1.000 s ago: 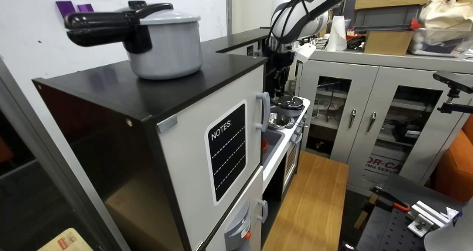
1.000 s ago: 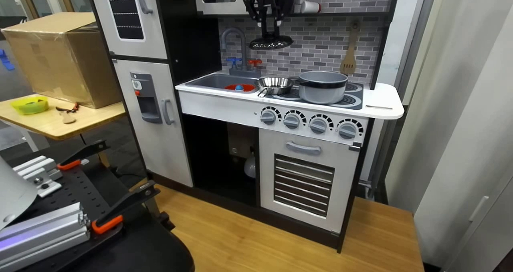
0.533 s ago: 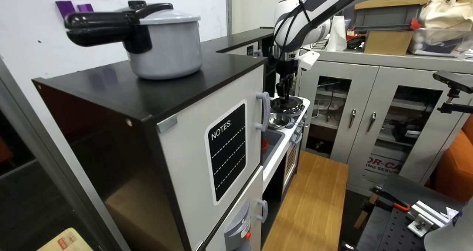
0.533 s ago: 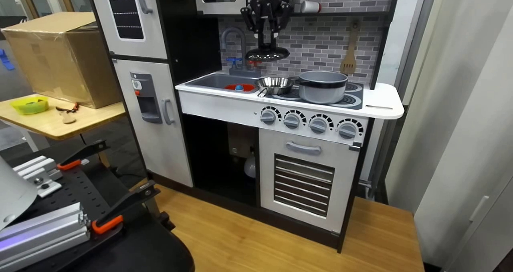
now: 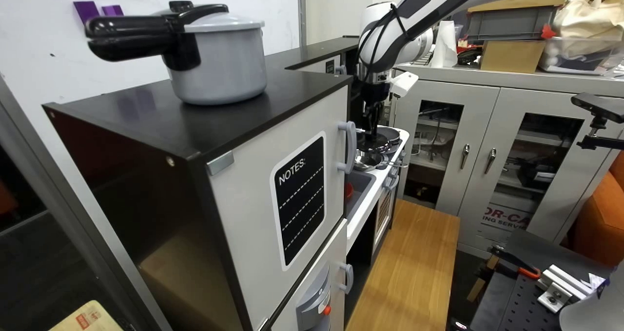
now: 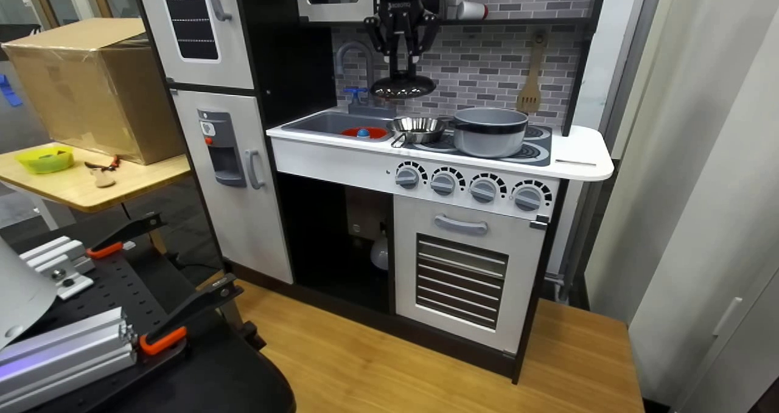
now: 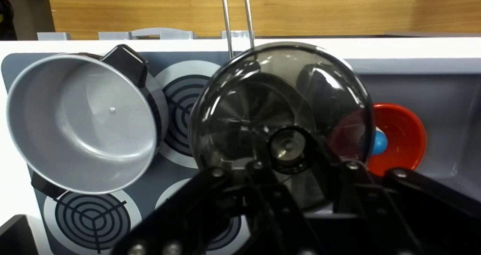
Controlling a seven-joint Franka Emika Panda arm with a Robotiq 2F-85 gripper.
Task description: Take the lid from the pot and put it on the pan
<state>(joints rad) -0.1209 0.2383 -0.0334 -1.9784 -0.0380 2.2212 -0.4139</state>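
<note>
Above the counter (image 6: 584,146), the "ROBOTIQ" gripper (image 6: 403,67) with the lid (image 6: 401,89) in its grasp.

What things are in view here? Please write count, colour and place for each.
Pot: 1, grey, on the stove
Pan: 1, silver, between pot and sink
Lid: 1, dark see-through, above the pan
Bowl: 1, red, in the sink
Round item: 1, blue, in the bowl
Tap: 1, grey, behind the sink
Spatula: 1, brown, on the wall
Knobs: 4, grey, below the stove
Oven: 1, light grey, below the knobs
Fridge: 1, grey and black, beside the sink
Cooker: 1, grey and black, on the fridge
Big box: 1, brown, on the table
Dish: 1, yellow-green, on the table
Clutter: many, mixed colours, on the cabinet
Arm: 1, white and black, over the stove
Hand: 1, black, closed on the lid
</note>
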